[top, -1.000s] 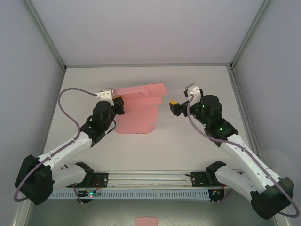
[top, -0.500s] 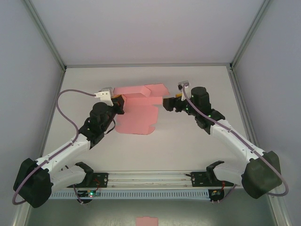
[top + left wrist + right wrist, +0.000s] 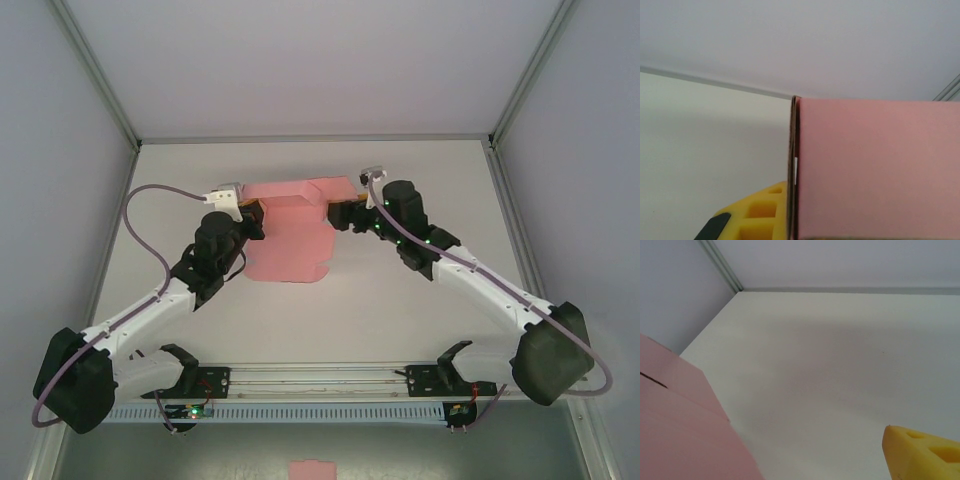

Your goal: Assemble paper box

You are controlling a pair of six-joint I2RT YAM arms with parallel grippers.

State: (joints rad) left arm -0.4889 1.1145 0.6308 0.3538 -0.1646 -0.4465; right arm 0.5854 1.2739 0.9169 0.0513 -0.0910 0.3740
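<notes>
As its far flaps already stand raised, paper box (image 3: 295,240): pink card, part-folded, held up above the table by the left gripper. Left gripper (image 3: 254,216): clenched on its left edge, presumably as anchor. Right gripper (image 3: 338,215): jaws spread at the right flap, grasping nothing.

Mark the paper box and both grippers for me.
paper box (image 3: 290,248): top view, middle of the flat pink sheet.
left gripper (image 3: 256,216): top view, fingertips at the box's left edge.
right gripper (image 3: 336,215): top view, fingertips at the box's right edge.

One paper box (image 3: 290,250), one paper scrap (image 3: 313,468)
</notes>
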